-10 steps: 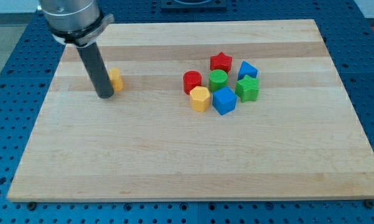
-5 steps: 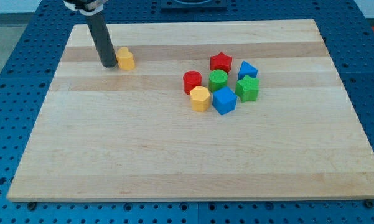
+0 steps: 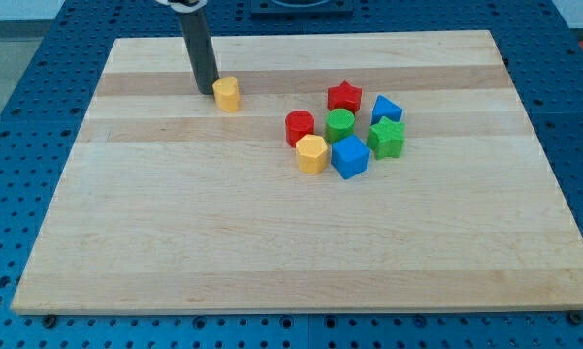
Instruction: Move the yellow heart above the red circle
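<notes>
Lab: wooden board [image 3: 272, 252] on blue perforated bench [image 3: 19, 116].

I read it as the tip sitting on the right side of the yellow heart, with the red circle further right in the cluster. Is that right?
Not quite. The camera view shows my tip touching the view's left side of the yellow heart, not its right. The rest holds: the red circle sits further to the view's right, at the left edge of the cluster.

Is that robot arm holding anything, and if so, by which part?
Nothing is held. My tip only rests against the yellow heart, touching its side toward the view's left. It has no way to grasp, only to push.
</notes>
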Tool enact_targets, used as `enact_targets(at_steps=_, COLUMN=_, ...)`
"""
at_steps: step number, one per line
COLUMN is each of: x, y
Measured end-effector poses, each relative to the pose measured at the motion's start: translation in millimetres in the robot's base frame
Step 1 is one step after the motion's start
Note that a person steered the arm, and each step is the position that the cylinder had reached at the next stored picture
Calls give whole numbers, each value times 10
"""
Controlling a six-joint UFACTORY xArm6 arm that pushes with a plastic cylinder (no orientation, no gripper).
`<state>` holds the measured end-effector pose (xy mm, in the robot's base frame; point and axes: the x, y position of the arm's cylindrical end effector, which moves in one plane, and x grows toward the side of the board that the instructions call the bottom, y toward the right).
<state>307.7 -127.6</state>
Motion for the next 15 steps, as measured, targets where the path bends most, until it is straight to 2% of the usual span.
enact_targets(at_steps=2, x=23, y=281)
enact_targets(at_steps=6, x=153, y=109)
enact_targets(at_steps=9, x=158, y=485)
enact_targets(at_steps=12, x=301, y=427)
enact_targets(at_steps=15, x=284, y=766)
